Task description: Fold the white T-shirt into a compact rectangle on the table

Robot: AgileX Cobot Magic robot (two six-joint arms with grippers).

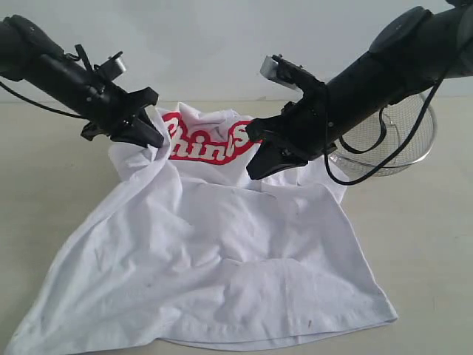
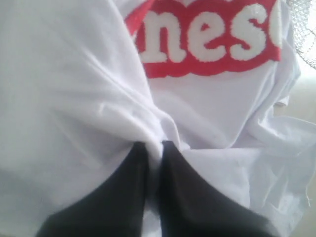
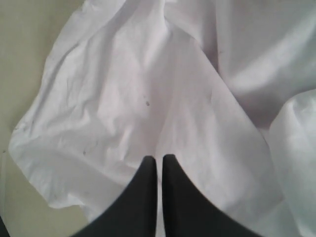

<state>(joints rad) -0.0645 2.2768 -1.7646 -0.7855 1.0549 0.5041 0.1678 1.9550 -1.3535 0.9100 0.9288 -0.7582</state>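
Note:
The white T-shirt [image 1: 222,251] lies spread on the table [image 1: 429,259], its hem toward the near edge. Its chest end, with the red lettering [image 1: 203,140], lies on the table. My left gripper [image 1: 157,139] is shut on a bunched fold at the shirt's left shoulder. The left wrist view shows that pinched cloth [image 2: 74,98] between the black fingertips of the left gripper [image 2: 154,144]. My right gripper [image 1: 253,144] is shut at the lettering's right end. The right gripper [image 3: 159,158] is empty, above the cloth [image 3: 148,89].
A round wire-mesh basket [image 1: 392,140] stands on the table at the back right, just behind the right arm; its mesh [image 2: 306,34] also shows in the left wrist view. Bare table [image 3: 29,39] lies beside the shirt's edge.

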